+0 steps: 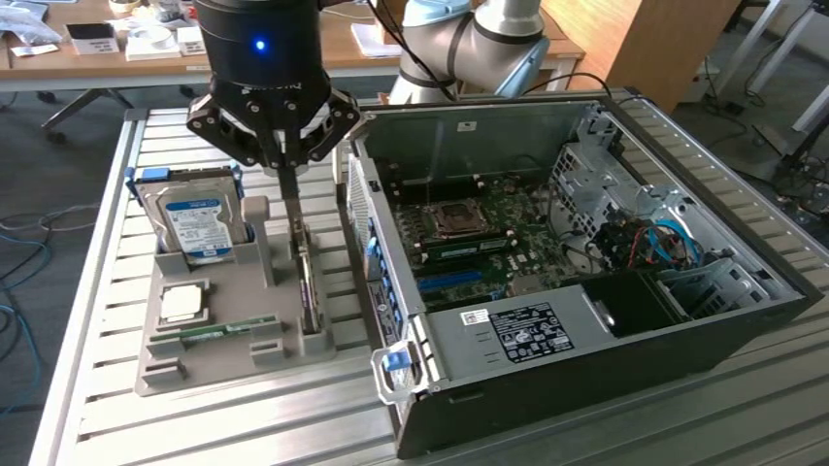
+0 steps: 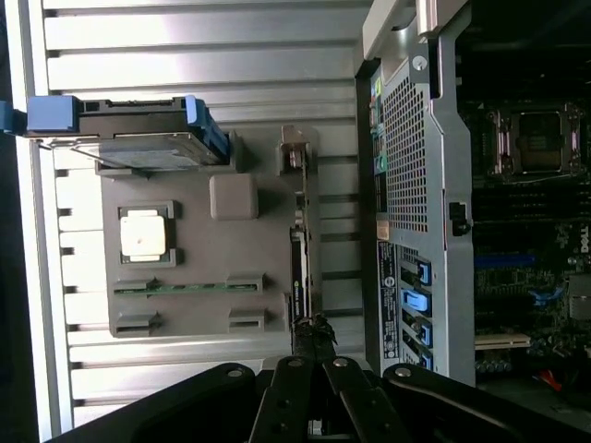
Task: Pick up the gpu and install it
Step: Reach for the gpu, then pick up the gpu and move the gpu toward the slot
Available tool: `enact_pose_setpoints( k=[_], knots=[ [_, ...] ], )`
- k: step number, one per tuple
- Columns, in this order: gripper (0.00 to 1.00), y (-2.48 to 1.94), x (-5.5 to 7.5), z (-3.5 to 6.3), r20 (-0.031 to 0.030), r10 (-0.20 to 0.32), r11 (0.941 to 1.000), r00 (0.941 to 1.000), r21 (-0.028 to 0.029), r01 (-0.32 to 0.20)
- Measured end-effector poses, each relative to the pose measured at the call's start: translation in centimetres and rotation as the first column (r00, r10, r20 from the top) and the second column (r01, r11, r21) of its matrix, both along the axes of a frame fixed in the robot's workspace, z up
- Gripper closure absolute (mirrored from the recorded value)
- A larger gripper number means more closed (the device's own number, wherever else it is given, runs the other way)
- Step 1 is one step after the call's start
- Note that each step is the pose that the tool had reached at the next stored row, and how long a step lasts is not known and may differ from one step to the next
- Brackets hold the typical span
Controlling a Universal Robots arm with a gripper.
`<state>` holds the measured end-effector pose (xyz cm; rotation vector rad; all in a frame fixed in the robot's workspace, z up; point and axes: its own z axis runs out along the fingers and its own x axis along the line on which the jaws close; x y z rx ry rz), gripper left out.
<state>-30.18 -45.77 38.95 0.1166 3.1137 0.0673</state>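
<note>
Finding: the gripper (image 2: 314, 329) is clenched, and in the wrist view its two fingers meet on the upper edge of the gpu (image 2: 303, 258), so the card reads as grasped. The gpu stands on its long edge in the slot of the grey holder tray (image 1: 194, 371), on the side of the tray nearest the computer case (image 1: 583, 388). The card has not left its slot. Key relation: the card lies directly beneath the fingertips. Its long axis runs along the tray, parallel to the case's side wall, and the silver bracket end points away from the gripping point. The grip falls on the thin dimension, across the board's two faces. Arm pose: in the exterior view the wrist points straight down, the black gripper body sits upright above the tray, and the arm's joints rise behind the case. The case rests just beside the tray on the exterior view's right, open side up with the motherboard exposed. The hard drive (image 1: 194, 223) stands apart on the tray's other side.
</note>
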Motion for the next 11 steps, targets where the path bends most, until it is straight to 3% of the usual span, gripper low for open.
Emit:
enact_pose_setpoints(
  k=[11],
  knots=[
    [0.89,0.0,-0.01,-0.04,0.0,0.0,1.0,1.0,0.0,0.0]
  ],
)
